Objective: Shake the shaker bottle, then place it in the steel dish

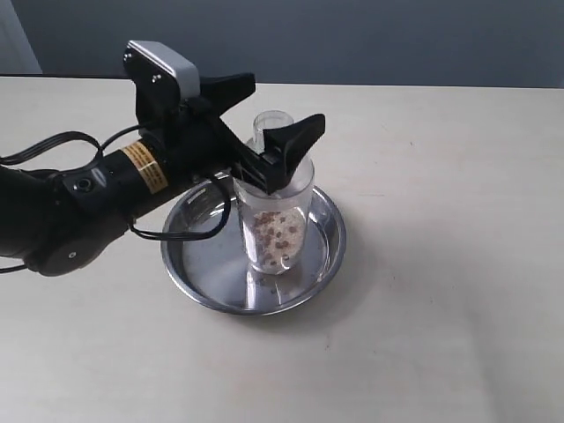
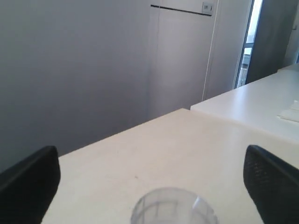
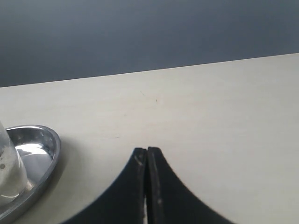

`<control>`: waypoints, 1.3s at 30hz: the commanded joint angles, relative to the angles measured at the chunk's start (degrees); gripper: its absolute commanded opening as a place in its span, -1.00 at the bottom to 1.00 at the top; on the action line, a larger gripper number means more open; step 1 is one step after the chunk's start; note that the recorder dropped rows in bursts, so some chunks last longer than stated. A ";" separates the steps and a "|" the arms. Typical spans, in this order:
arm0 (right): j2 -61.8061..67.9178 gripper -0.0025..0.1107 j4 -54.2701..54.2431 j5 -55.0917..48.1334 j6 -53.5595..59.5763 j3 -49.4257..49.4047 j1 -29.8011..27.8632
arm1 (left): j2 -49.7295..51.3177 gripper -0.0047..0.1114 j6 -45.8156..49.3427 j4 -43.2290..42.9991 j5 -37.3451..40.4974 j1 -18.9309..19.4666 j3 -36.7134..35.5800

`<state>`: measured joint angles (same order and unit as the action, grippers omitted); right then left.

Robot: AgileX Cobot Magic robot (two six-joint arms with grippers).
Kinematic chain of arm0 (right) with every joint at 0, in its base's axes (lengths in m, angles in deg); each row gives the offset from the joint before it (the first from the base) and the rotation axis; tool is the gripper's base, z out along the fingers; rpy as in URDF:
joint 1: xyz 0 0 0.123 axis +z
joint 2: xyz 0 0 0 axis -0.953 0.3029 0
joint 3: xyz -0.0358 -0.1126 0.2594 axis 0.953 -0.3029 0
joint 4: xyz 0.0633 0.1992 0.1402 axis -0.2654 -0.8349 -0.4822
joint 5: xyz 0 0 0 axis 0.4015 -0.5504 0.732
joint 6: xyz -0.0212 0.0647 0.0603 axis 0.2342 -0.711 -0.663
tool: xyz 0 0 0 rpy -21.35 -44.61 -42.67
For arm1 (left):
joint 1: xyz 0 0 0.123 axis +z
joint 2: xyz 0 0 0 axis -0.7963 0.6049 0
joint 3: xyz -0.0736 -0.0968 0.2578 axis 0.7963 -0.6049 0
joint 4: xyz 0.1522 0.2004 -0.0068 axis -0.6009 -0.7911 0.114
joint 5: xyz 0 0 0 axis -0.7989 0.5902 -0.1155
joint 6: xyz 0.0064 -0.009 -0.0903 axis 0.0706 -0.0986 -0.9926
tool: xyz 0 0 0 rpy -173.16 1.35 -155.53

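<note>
Left jaws are being held spread wide on either side of the shaker bottle [image 1: 278, 233], which is being carried upright in the steel dish [image 1: 198, 260].

Neither black finger [image 1: 295, 141] is being pressed against the bottle; in the left wrist view its cap [image 2: 173, 207] is being shown between them with clear gaps. The bottle is being supported slightly toward 4 o'clock of the dish's centre. The dish is being borne by the pale bench [image 1: 441, 282], with the left arm [image 1: 88, 203] being extended from 9 o'clock. The right jaws are being held clenched on nothing, over the bench, near the dish.
</note>
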<state>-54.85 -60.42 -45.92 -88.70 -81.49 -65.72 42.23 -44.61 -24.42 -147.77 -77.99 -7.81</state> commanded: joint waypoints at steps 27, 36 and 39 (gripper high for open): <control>0.22 -0.97 0.22 0.67 0.20 -0.07 0.18 | -72.87 -0.91 0.63 5.22 60.87 0.08 -18.79; 0.22 -0.97 0.22 0.67 0.20 -0.07 0.18 | -85.40 -0.91 0.81 6.10 75.18 0.08 -22.45; 0.22 -0.97 0.22 0.67 0.20 -0.07 0.18 | -87.29 -0.91 0.81 6.81 81.53 0.08 -22.50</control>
<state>-54.85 -60.42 -45.92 -88.70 -81.49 -65.72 -43.29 -43.44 -19.00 -71.69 -77.99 -29.91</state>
